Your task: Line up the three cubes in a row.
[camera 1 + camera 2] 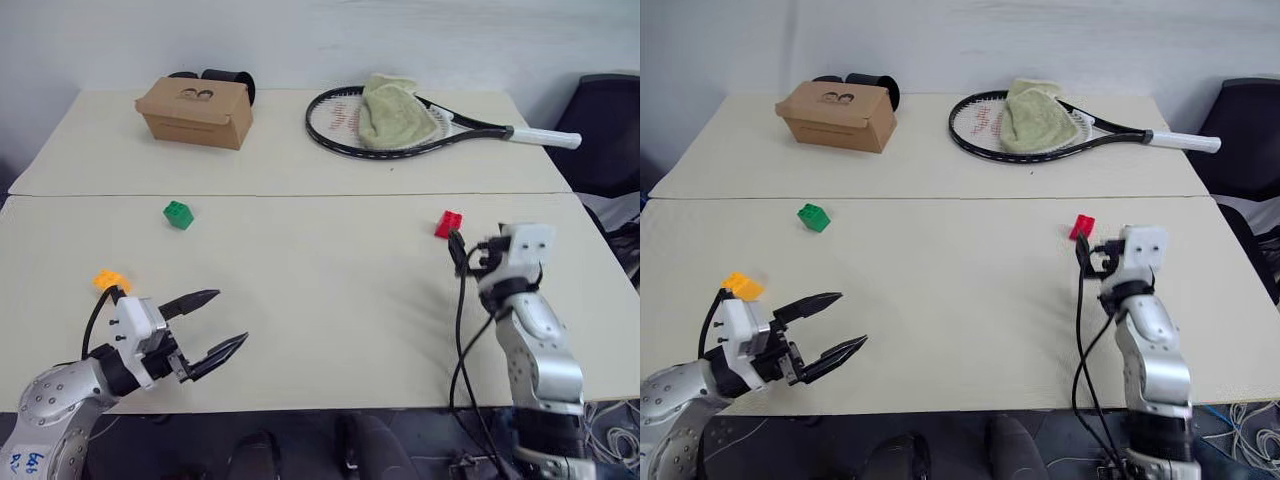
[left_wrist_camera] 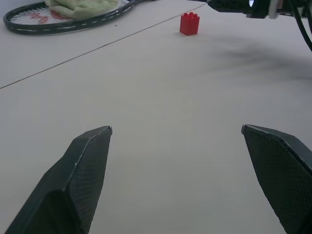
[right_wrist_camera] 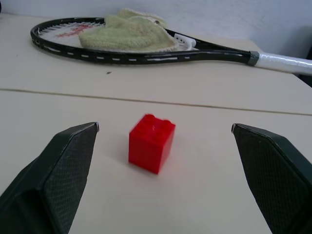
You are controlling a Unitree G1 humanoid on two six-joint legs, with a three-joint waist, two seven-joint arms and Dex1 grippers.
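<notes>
Three cubes scattered on tabletop: red cube near right edge, green cube left of centre, orange cube near left front corner. Right gripper fingers wide open, empty, facing red. Left gripper likewise open, empty. Probably light, rigid, slick plastic; pinch flat sides, not studs.

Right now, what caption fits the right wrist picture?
Open right gripper facing the red cube, racket and towel behind.

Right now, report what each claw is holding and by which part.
Nothing is held. The left claw stands open over bare table. The right claw is open too, with the red cube sitting untouched ahead between its fingers.
</notes>
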